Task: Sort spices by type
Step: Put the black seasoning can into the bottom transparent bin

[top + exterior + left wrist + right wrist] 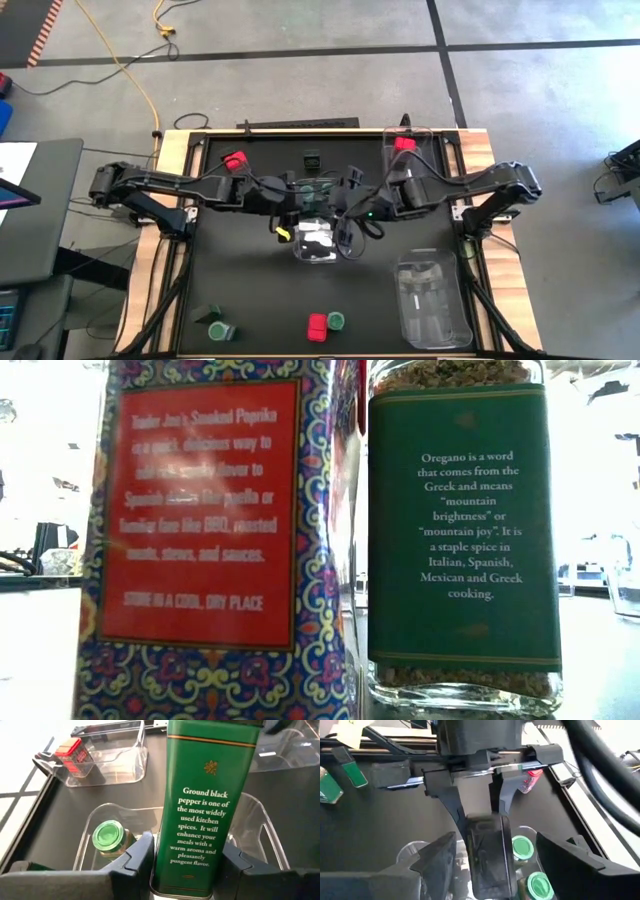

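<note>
Now our left gripper (182, 865) clamps the black pepper tin (202, 805) between its jaws; our right gripper (492, 852) stands open just beside it.

- You see a glossy green pepper tin (206, 810), smooth-sided.
- Your bins (107, 750) are clear, shiny plastic.
- The bench (250, 290) looks matt black.
- The oregano jar (457, 530) is glass, paper-labelled.

Light fell evenly from overhead, leaving only faint shadows on the black table (250, 290). The room behind the paprika tin (215, 540) and oregano jar (457, 530) was washed out white, and both sat so near the lens that the tin's print looked soft. Just ahead of the left gripper (187, 865), the pepper tin (207, 795) read sharply; the right gripper (492, 865) was blurred.
</note>
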Robot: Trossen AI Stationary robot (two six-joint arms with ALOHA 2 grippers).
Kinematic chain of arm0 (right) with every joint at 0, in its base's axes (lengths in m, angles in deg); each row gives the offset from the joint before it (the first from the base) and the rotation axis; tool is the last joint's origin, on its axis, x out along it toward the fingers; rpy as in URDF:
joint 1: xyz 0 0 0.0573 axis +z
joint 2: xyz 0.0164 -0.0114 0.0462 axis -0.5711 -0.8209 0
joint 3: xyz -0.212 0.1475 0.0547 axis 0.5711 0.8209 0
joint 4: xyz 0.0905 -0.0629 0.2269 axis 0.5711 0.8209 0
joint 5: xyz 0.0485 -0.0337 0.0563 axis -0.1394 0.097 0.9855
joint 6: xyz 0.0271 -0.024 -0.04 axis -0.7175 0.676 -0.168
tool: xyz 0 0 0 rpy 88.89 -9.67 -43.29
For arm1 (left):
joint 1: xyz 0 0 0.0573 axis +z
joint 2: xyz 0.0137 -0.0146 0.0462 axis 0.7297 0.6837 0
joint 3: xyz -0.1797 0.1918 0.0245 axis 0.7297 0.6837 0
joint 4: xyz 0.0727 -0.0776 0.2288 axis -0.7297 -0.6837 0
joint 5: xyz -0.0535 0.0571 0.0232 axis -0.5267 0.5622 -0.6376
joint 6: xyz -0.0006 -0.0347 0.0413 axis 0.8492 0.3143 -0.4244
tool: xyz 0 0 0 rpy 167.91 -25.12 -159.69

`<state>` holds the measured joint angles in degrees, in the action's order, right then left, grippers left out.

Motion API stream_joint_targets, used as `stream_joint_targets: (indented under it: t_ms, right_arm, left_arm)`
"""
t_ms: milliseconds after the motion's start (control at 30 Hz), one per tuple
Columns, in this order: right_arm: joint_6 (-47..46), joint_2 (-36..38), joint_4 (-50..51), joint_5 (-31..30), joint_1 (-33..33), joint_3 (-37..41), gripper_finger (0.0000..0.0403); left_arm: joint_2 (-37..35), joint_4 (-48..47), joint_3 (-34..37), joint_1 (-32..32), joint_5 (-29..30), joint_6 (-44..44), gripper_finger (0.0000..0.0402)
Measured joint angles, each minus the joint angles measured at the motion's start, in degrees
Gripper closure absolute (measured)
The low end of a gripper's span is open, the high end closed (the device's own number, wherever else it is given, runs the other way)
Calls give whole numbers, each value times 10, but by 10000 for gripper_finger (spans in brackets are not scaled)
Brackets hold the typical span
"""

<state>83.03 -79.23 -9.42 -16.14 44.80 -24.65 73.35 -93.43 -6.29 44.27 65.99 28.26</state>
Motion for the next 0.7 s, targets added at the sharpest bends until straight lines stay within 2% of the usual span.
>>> stream_joint_targets:
  t_ms: [167, 300, 467, 600, 700]
  right_arm:
    - [0, 2, 13, 13, -4, 1, 101]
    - [0, 3, 28, 47, -8, 1, 101]
    - [0, -12, 29, 49, -12, 1, 107]
    - [3, -11, 27, 50, -11, 1, 142]
    - [4, -10, 29, 52, -10, 1, 197]
  left_arm:
    - [0, 1, 0, -5, -4, -20, 269]
    - [0, 8, 0, -5, -9, -26, 269]
    - [0, 24, 0, -5, -33, -27, 269]
    - [0, 19, 0, -5, -32, -25, 269]
    - [0, 18, 0, -5, -29, -24, 261]
